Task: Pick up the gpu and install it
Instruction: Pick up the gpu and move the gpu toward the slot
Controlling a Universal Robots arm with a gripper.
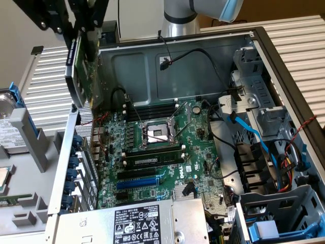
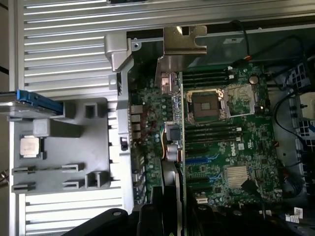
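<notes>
Nearest sits the silver power supply (image 1: pixel 152 223), and beyond it the green motherboard (image 1: pixel 167 152) lies flat in the open case (image 1: pixel 147 71). Farther back, at the exterior view's left, the end effector (image 1: pixel 81 28) clamps the gpu (image 1: pixel 80 68) — tilted, in the air above the case's edge.

I read DELL on the white label (image 1: pixel 136 223) of the silver power supply (image 1: pixel 180 221), in the label's corner toward the exterior view's left; under it run rows of fine print and a line of certification marks, too small for me to make out; DELL also stands in white on the green motherboard (image 1: pixel 152 150), beside the black slots; the labels on the hard drive (image 1: pixel 10 134) and on the gpu (image 1: pixel 76 66) I carry are unreadable.
</notes>
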